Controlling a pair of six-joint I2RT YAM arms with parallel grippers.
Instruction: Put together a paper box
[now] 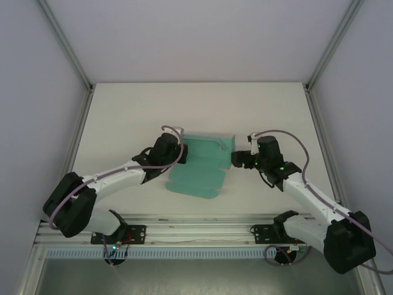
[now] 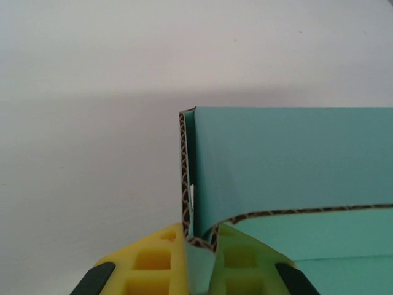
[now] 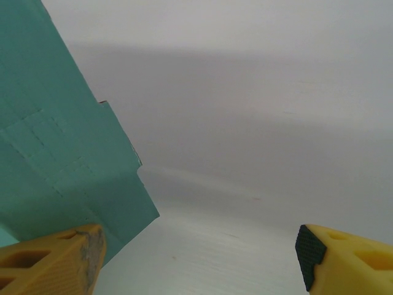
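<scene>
The paper box (image 1: 206, 166) is teal card, partly folded, lying mid-table with its back wall (image 1: 209, 142) raised and flaps spread toward the front. My left gripper (image 1: 182, 153) is at the box's left end, shut on a folded corner of the card. In the left wrist view the yellow fingers (image 2: 153, 264) pinch that teal corner (image 2: 199, 261), with the upright wall (image 2: 288, 160) beyond. My right gripper (image 1: 236, 158) is at the box's right end. Its fingers (image 3: 344, 261) stand wide open over bare table, and the box's outer side (image 3: 55, 153) sits against the left finger.
The white table (image 1: 123, 117) stretches behind and to both sides of the box. Aluminium frame posts (image 1: 67, 49) and pale walls enclose it. A metal rail (image 1: 196, 230) with both arm bases runs along the near edge.
</scene>
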